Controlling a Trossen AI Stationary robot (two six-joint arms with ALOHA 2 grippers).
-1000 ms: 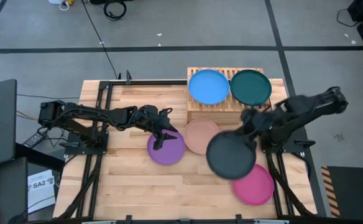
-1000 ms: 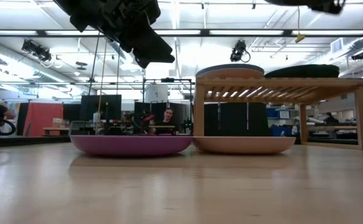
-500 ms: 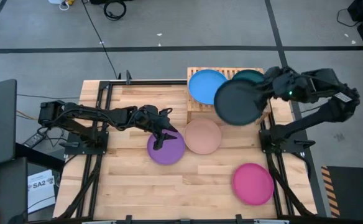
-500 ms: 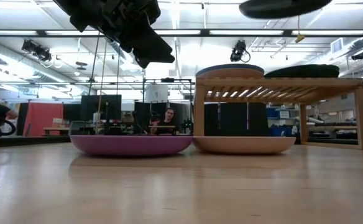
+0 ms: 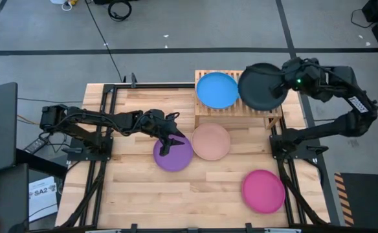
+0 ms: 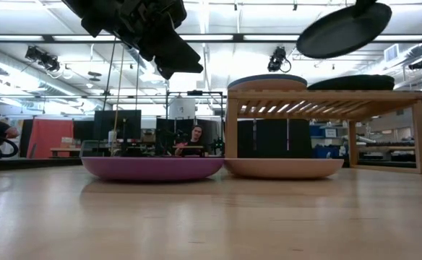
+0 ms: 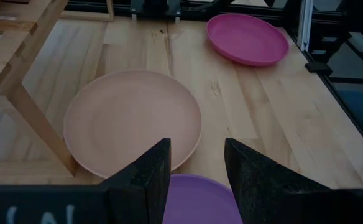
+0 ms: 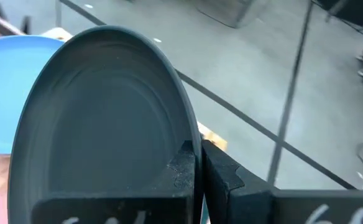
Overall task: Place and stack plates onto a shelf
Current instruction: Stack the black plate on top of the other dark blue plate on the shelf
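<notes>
The right end effector [image 5: 285,83] pinches a round black plate [image 5: 263,87], tilted, now moved over the shelf [image 5: 205,115]. The left end effector [image 7: 197,163] waits half open.

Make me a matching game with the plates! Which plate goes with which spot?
Things:
1. blue plate
2. black plate
3. purple plate
4. pink plate

Places:
A. on the table, under the left pincer
B. alone on the table, nearest the front edge
C. lying on the shelf
D. held up in the air by the right pincer

Pairs: 1-C, 2-D, 3-A, 4-B
</notes>
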